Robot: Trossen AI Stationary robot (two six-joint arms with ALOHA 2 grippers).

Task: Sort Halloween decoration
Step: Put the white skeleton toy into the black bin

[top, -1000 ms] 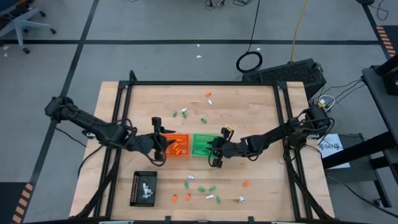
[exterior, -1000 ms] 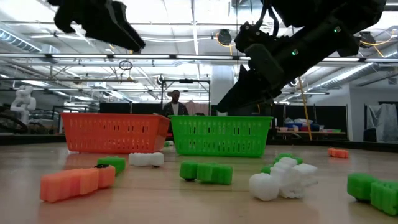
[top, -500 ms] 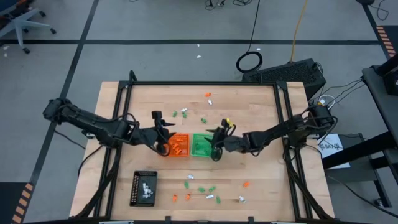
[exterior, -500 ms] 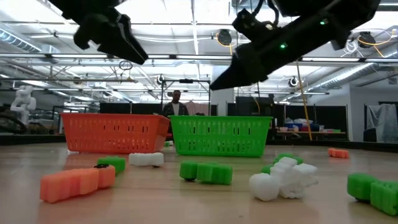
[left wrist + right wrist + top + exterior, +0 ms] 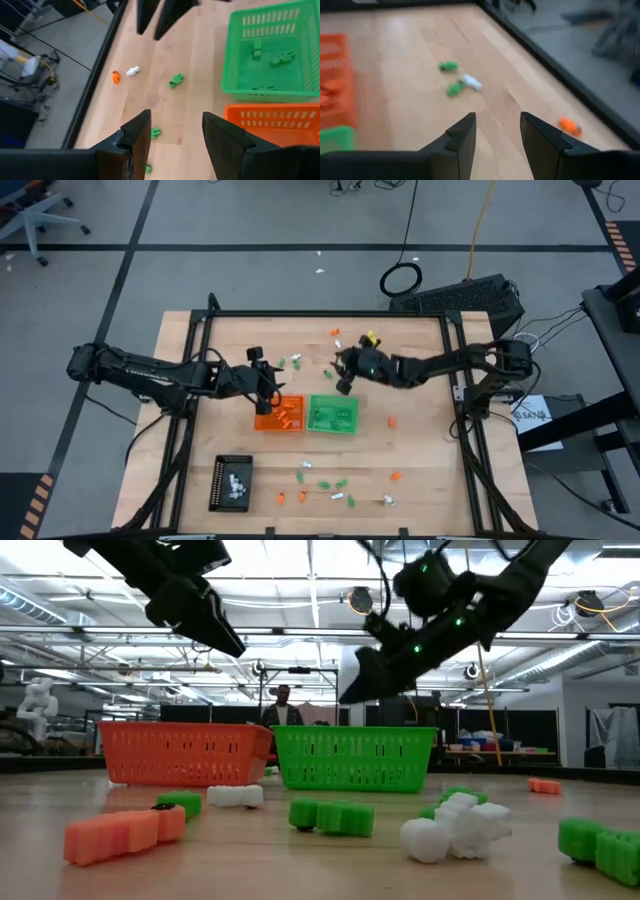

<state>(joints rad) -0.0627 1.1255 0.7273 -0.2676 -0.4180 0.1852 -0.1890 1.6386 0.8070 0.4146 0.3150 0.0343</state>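
Note:
The Halloween decoration is many tiny orange, green and white trinkets lying loose on the table. One group (image 5: 297, 363) lies toward the far edge, another (image 5: 323, 486) toward the near edge. Some lie in the orange tray (image 5: 280, 413) and the green tray (image 5: 333, 414). My left gripper (image 5: 268, 383) hovers open just beyond the orange tray's far edge, with nothing between its fingers (image 5: 172, 135). My right gripper (image 5: 341, 380) hovers open beyond the green tray's far edge, also with nothing in it (image 5: 497, 135). Both are raised above the table (image 5: 235, 640) (image 5: 352, 692).
A black rectangular tray (image 5: 231, 482) with white pieces sits near the front left. A black frame (image 5: 330, 314) borders the table. Ahead of my right gripper lie green and white trinkets (image 5: 454, 89) and an orange one (image 5: 568, 125). The two grippers face each other closely.
My right gripper has swung from over the green tray's near right part toward the table's far edge and risen a little. My left gripper has gone from beside the orange tray's left side toward the far edge, rolling slightly. Trays and trinkets have stayed put.

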